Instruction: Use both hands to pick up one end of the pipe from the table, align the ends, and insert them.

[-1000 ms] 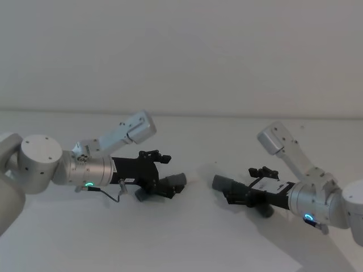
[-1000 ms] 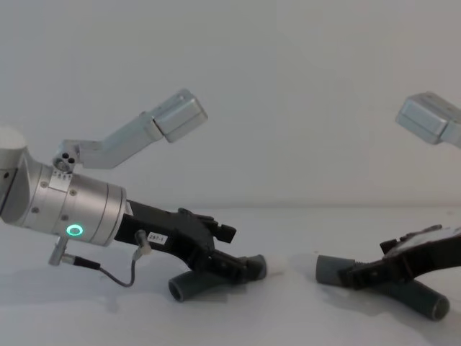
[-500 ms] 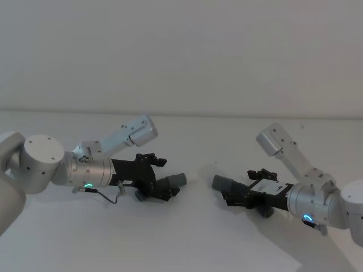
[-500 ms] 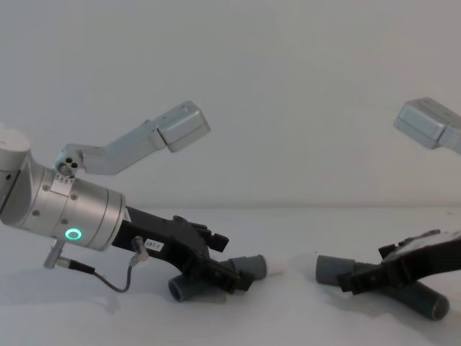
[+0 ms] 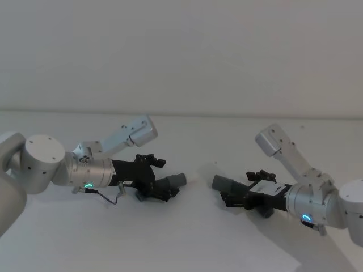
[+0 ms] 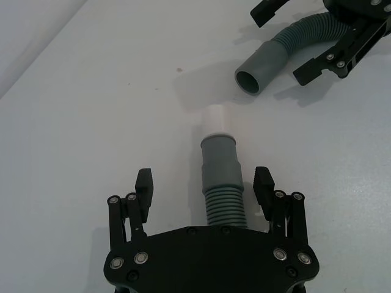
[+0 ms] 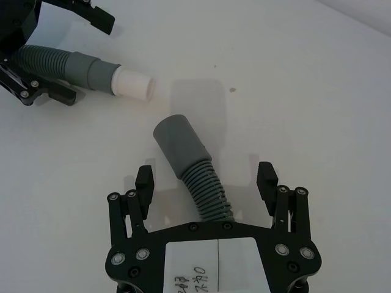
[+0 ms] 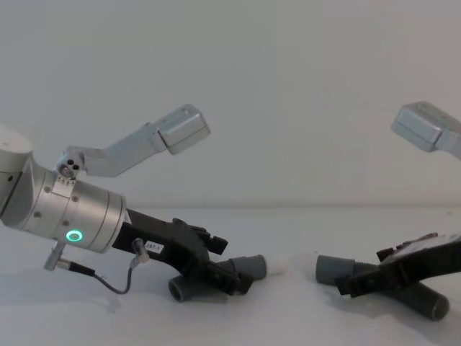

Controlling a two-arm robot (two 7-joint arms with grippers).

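Note:
Two dark grey corrugated pieces of the pipe lie on the white table point(image 5: 187, 238). The left piece point(image 6: 221, 195) has a smooth grey cuff point(image 5: 176, 179) with a white tip point(image 6: 217, 119). My left gripper point(image 6: 204, 177) is open and low over this piece, one finger on each side of its ribbed part. The right piece point(image 7: 204, 186) has a plain grey cuff point(image 7: 177, 143) whose open mouth faces the left piece. My right gripper point(image 7: 205, 174) is open too and straddles its ribs. In the chest view the two cuffs point(image 8: 252, 265) point(image 8: 330, 269) point at each other across a short gap.
A plain white wall point(image 5: 181, 51) rises behind the table. My right arm's shadow shows at the lower right of the head view. A small dark speck point(image 7: 232, 90) marks the surface near the cuffs. Both wrist cameras stand high above the table.
The left gripper has sunk toward the table, settling lower around the left piece. The right gripper has dipped slightly. Both stay open, and the pieces have not moved.

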